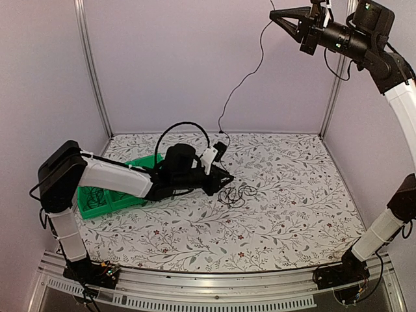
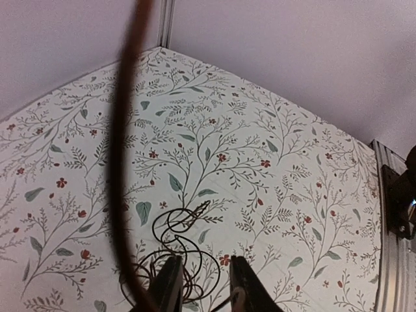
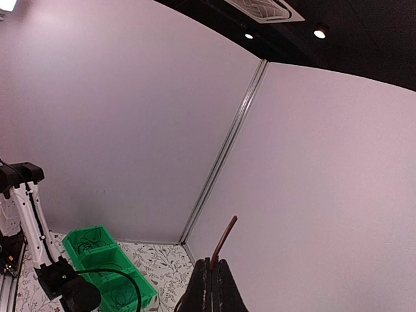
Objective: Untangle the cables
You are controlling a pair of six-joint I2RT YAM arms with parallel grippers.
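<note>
A small tangle of thin black cables (image 1: 238,194) lies on the floral table just right of my left gripper (image 1: 227,180). In the left wrist view the open left gripper (image 2: 203,265) hangs low over the tangle (image 2: 174,242), with its left finger (image 2: 169,279) over the loops. My right gripper (image 1: 275,15) is raised high at the top and shut on one thin cable (image 1: 249,73), which hangs down towards the table's back. In the right wrist view the shut right gripper (image 3: 213,265) pinches a reddish-brown wire end (image 3: 225,236). A blurred dark strand (image 2: 122,162) crosses the left wrist view close to the lens.
A green three-compartment bin (image 1: 95,207) with thin cables inside stands at the table's left, behind the left arm; it also shows in the right wrist view (image 3: 134,281). Pale walls with metal posts (image 1: 91,68) enclose the table. A metal rail (image 1: 214,292) runs along the near edge.
</note>
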